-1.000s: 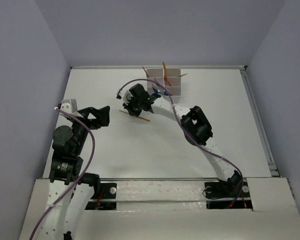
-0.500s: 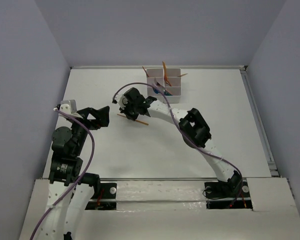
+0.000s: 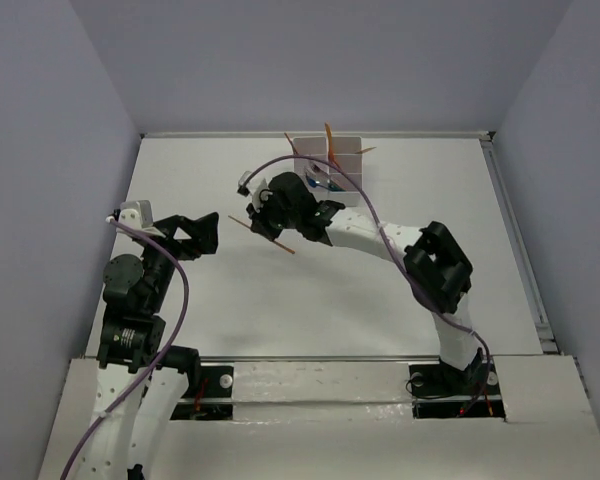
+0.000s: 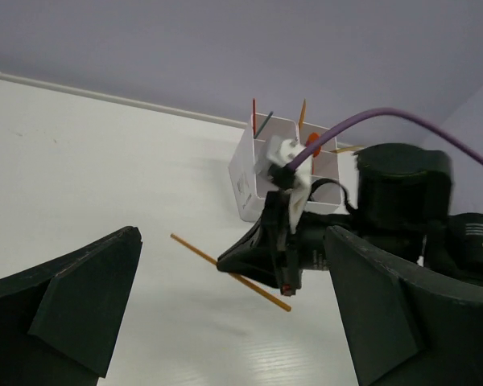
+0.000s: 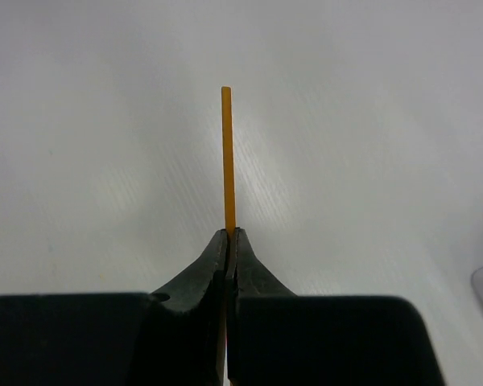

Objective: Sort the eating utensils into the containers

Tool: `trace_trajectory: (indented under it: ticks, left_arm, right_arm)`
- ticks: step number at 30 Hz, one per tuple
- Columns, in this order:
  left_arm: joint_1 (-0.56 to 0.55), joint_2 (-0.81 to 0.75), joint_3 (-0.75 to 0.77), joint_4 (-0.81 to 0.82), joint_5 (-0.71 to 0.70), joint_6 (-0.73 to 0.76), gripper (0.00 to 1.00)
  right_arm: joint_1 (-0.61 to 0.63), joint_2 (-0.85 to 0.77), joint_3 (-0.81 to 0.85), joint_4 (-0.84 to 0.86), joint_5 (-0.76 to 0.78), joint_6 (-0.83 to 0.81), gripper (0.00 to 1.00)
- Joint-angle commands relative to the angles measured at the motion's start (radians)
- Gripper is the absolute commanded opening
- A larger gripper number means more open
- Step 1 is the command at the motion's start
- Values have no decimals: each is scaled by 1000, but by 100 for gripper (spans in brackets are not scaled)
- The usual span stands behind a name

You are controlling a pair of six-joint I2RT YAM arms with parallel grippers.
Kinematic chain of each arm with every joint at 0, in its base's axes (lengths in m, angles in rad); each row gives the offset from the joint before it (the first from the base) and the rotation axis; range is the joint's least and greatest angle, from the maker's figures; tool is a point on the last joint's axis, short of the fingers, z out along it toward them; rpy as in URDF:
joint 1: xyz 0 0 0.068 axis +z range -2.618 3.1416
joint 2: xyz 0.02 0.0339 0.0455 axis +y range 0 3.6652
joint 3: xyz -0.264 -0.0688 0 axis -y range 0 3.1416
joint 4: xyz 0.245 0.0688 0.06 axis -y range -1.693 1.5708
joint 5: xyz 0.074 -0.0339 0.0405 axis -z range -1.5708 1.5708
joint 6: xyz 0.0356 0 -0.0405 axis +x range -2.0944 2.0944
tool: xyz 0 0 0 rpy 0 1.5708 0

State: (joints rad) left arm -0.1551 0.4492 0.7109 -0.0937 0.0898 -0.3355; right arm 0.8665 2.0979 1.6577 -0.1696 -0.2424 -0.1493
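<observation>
My right gripper (image 3: 267, 229) is shut on a thin orange stick (image 3: 242, 223) and holds it tilted above the table, left of and in front of the containers (image 3: 348, 182). The right wrist view shows the stick (image 5: 226, 153) pinched between the closed fingertips of that gripper (image 5: 228, 233). In the left wrist view the stick (image 4: 200, 250) hangs above its shadow. The white bin block (image 4: 246, 178) holds several utensils standing up: an orange piece (image 3: 328, 136), a reddish one (image 4: 253, 112), a teal stick (image 4: 263, 125). My left gripper (image 3: 206, 232) is open and empty, also in its own view (image 4: 233, 322).
The white table (image 3: 230, 300) is walled by grey panels on the left, back and right. The right arm stretches across the middle, its elbow (image 3: 440, 268) to the right. The left arm stands at the left edge.
The right gripper has kept hold of the orange stick and turned it slightly. Its elbow has swung to the right. The left arm has not moved.
</observation>
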Motion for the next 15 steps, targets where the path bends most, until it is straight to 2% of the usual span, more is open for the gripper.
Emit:
trace_trajectory:
  ticks: [1,9,15]
  left_arm:
    - [5,-17,-8,54,1,-7,99]
    - [5,-4,-7,57,19,-5,99]
    - [5,2,-8,61,45,-4,99]
  right_arm:
    - [8,-169,-93,313,23,94,0]
    - [-78,-305,-165,596,135,185,0]
    - [-191,-285,-110,755,81,249,0]
